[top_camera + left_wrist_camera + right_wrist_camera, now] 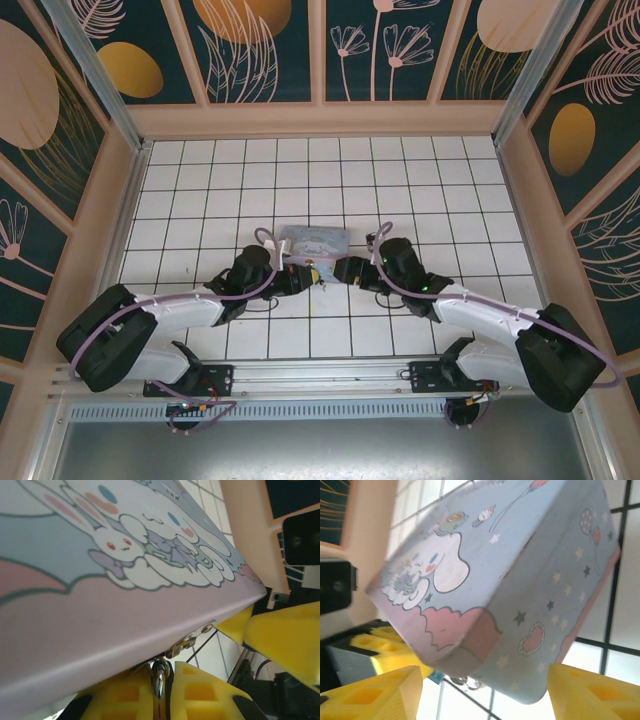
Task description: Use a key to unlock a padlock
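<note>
My left gripper [167, 674] is shut on the padlock [159, 681], a small dark body with a shiny metal part pinched between the yellow pads right under the tin box's front edge. From the right wrist view the padlock [435, 676] is a bluish speck beside those pads. Thin metal loops [470, 682] hang beneath the tin's corner; I cannot tell the key from the hasp there. My right gripper [485, 700] is open, its fingers either side of that corner, holding nothing. From above, both grippers [303, 274] [343, 270] meet tip to tip before the tin.
The pastel blue-pink cartoon tin box [313, 240] sits on the white tiled floor [400, 180] mid-table, touching the fingertips. A metal hasp [192, 641] juts from its front edge. Patterned walls [320, 50] close in the back and sides.
</note>
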Motion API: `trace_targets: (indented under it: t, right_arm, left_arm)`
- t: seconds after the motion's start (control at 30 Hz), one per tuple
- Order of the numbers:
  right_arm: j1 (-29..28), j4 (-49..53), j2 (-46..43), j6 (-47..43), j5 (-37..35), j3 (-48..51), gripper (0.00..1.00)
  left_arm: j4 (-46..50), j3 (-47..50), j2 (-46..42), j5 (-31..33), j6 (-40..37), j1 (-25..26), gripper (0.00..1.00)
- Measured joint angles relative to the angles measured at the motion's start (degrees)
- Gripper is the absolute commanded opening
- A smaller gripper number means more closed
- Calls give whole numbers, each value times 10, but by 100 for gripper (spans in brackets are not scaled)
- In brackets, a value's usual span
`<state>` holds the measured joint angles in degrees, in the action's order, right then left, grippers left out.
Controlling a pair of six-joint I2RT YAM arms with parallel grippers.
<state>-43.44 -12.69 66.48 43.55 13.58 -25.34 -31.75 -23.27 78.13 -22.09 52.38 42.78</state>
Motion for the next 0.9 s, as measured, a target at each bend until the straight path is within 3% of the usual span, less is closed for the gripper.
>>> trace_targets:
  t: [0.2, 0.47, 0.67, 0.9]
  right_arm:
    - [-103, 44, 28, -57, -142, -13, 58]
    - [-222, 70, 98, -126, -319, -47, 57]
    - [-260, 70, 139, -166, -411, -52, 55]
    - [-269, 75, 181, -184, -467, -69, 50]
  left_arm:
    - [7, -9, 28, -2, -30, 0, 0]
    - [8, -14, 52, -23, -25, 0, 0]
    - [11, -29, 59, -41, -5, 0, 0]
    - [18, -31, 59, -47, 13, 0, 0]
